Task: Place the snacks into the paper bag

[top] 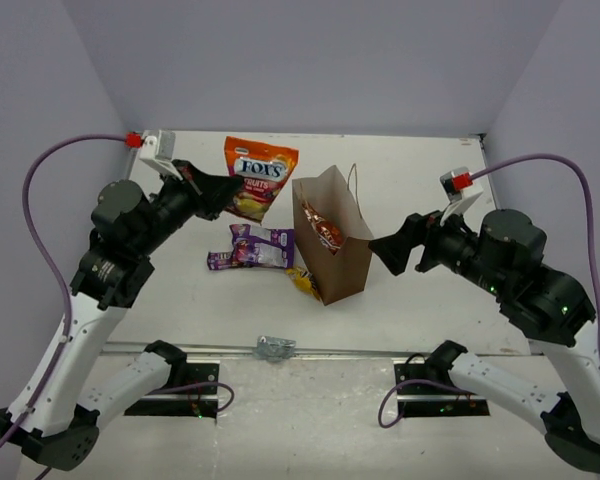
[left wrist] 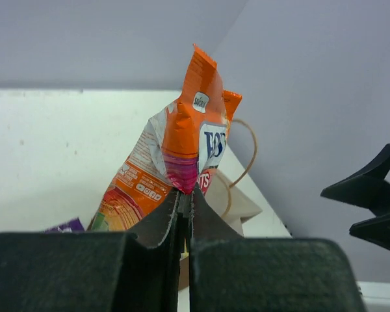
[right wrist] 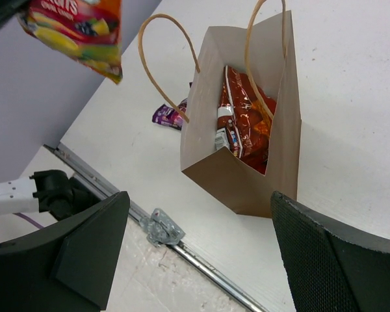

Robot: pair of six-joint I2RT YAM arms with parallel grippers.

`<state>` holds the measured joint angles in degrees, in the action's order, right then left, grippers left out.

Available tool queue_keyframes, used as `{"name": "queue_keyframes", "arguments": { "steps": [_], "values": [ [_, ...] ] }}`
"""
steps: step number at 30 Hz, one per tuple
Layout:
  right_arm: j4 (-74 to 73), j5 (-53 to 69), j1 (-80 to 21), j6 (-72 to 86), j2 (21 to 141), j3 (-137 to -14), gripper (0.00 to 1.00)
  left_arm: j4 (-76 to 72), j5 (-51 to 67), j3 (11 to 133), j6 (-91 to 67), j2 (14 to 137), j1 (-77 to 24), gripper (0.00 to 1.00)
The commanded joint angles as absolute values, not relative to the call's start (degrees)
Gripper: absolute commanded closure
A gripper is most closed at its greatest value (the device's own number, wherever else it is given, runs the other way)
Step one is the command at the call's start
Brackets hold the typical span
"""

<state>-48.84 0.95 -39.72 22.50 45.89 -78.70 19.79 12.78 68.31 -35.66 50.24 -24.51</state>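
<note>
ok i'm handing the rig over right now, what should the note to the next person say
Left gripper: shut on the FOX'S bag, which looks lifted off the table, left of the paper bag.
Right gripper: open, empty, just right of the paper bag.
Done: the red-and-silver bag is inside the upright paper bag.
Left: drop the FOX'S bag in, then the purple packets and small yellow piece lying by the bag's left side.

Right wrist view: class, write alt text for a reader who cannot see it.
An upright brown paper bag stands open, a red snack bag inside it. The right gripper, open wide, frames the foreground; an orange candy bag hangs at top left.
</note>
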Motion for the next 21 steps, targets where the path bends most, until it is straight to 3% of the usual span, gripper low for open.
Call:
{"name": "queue_keyframes", "arguments": {
  "steps": [1,9,21],
  "values": [
    [-47.0,0.1,-39.7,22.8,46.6,-79.1,0.08,3.4,13.3,70.5,-31.9,50.7,-24.7,1.00],
    [-47.0,-1.0,-39.7,22.4,46.8,-79.7,0.08,-27.8,39.3,72.3,-29.4,58.5,-24.7,1.00],
    [-47.1,-0.9,-39.7,22.3,46.1,-80.1,0.08,-36.4,62.7,87.6,-34.4,81.9,-24.7,1.00]
  ]
}}
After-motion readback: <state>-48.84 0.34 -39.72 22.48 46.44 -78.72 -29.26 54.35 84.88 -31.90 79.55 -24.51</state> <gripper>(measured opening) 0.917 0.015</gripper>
